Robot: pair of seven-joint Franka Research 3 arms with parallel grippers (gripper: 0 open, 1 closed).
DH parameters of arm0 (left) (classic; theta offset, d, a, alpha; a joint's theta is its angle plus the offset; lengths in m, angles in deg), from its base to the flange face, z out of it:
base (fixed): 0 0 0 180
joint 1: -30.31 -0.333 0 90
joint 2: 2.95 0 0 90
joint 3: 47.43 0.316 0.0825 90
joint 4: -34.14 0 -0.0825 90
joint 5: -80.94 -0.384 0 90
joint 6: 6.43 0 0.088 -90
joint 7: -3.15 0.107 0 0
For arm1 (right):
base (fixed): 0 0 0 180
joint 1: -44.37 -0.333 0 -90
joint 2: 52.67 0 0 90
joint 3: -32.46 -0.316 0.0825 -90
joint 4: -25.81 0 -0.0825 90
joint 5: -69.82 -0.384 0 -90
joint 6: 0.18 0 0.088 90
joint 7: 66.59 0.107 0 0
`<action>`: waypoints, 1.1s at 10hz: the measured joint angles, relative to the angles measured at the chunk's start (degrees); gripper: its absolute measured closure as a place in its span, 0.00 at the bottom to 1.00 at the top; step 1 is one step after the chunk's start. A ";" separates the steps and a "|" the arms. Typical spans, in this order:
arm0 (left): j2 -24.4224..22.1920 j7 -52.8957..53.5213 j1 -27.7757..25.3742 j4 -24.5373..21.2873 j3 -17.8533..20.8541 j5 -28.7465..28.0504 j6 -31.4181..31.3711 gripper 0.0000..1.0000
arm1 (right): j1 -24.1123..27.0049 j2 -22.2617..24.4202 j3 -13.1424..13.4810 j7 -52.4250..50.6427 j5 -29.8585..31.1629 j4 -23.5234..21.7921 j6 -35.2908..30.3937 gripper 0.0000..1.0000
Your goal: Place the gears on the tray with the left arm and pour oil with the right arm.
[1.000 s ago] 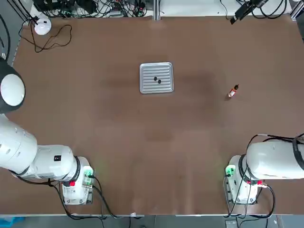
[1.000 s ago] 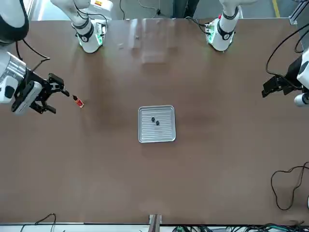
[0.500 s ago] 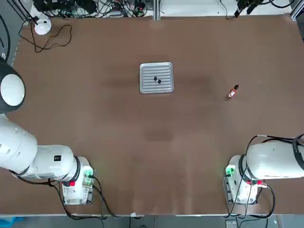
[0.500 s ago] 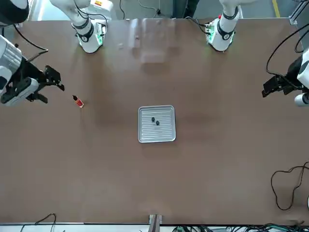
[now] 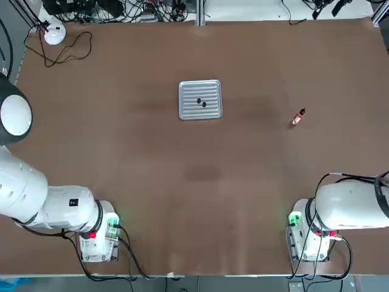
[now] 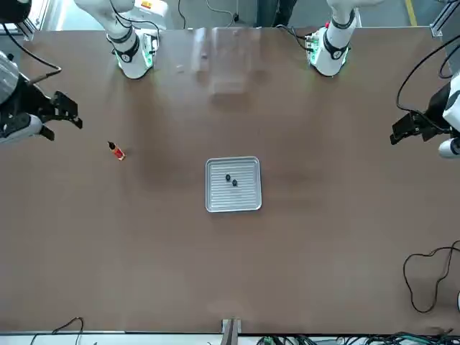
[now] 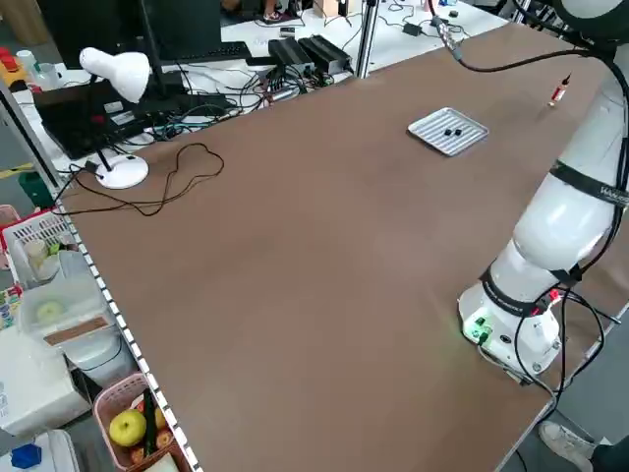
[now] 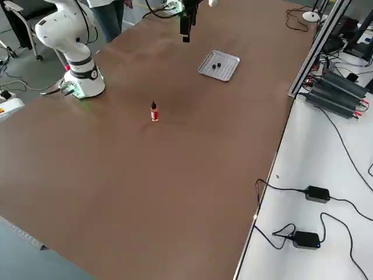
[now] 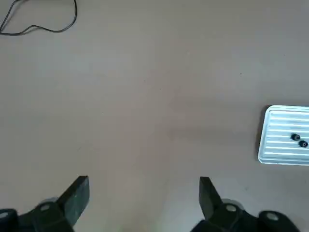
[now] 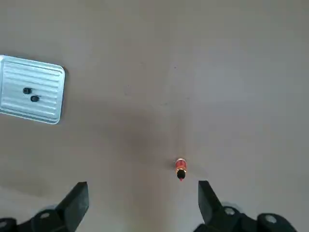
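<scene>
The square ribbed metal tray (image 5: 209, 88) lies on the brown table, a little beyond its centre. Two small dark gears (image 5: 201, 103) sit side by side on it, also seen in the front view as gears (image 6: 231, 180). The oil (image 5: 298, 117), a tiny bottle with a red band and dark cap, stands upright to the tray's right. My right gripper (image 6: 66, 118) hovers open and empty out past the oil (image 10: 180, 169), well above the table. My left gripper (image 6: 399, 131) hangs open and empty over the table's left side, far from the tray (image 9: 280, 150).
A white desk lamp (image 5: 54, 33) and its dark cable (image 5: 70, 52) lie at the far left corner of the table. Both arm bases (image 5: 97, 237) stand at the near edge. Cables and power bricks run along the far side beyond the table.
My right gripper has pulled back from the oil bottle toward the table's right edge, still open. The left arm, the tray, the gears and the bottle have not moved.
</scene>
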 joint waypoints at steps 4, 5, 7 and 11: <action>0.00 0.00 0.00 0.01 0.00 0.00 0.00 0.00 | 2.03 0.00 0.47 6.74 1.94 1.89 -2.57 0.00; 0.00 0.00 0.00 0.01 0.00 0.00 0.00 0.00 | 1.98 0.00 0.40 8.09 3.26 2.03 -2.92 0.00; 0.00 0.00 0.00 0.01 0.00 0.00 0.00 0.00 | 1.97 0.00 0.36 8.75 4.75 2.88 -3.63 0.00; -0.01 0.01 -0.07 0.02 0.00 0.00 0.00 0.00 | 0.82 0.02 4.46 7.80 5.61 5.74 -6.27 0.00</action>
